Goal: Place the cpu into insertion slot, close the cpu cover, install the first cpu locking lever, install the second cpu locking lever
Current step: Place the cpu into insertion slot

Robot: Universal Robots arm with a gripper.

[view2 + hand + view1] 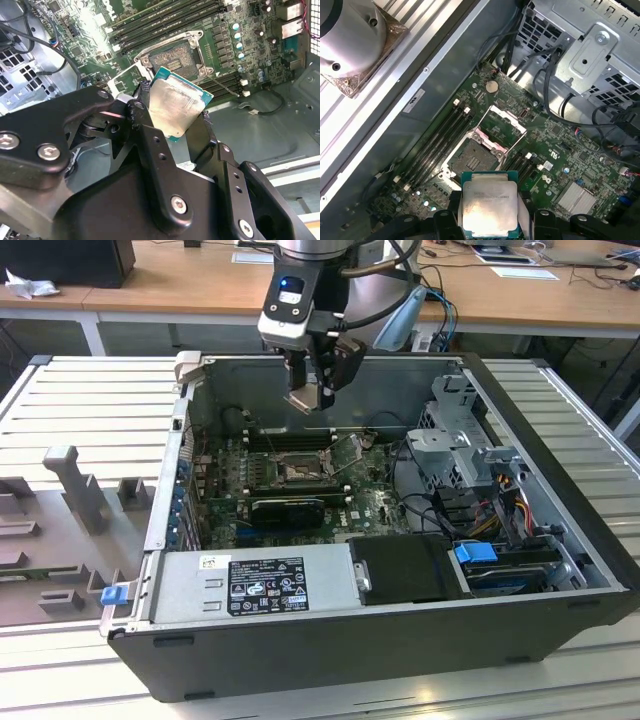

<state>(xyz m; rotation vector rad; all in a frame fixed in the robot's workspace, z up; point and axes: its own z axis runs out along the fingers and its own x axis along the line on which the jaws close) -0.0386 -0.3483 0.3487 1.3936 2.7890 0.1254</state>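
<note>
Gripper point(175, 119) clamps cpu point(178, 101), hovering above insertion slot point(173, 62).

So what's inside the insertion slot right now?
Only its bare pin field; the insertion slot holds no chip, and the cpu cover stands open. The cpu, held in the gripper above, hides part of the slot's frame.
</note>
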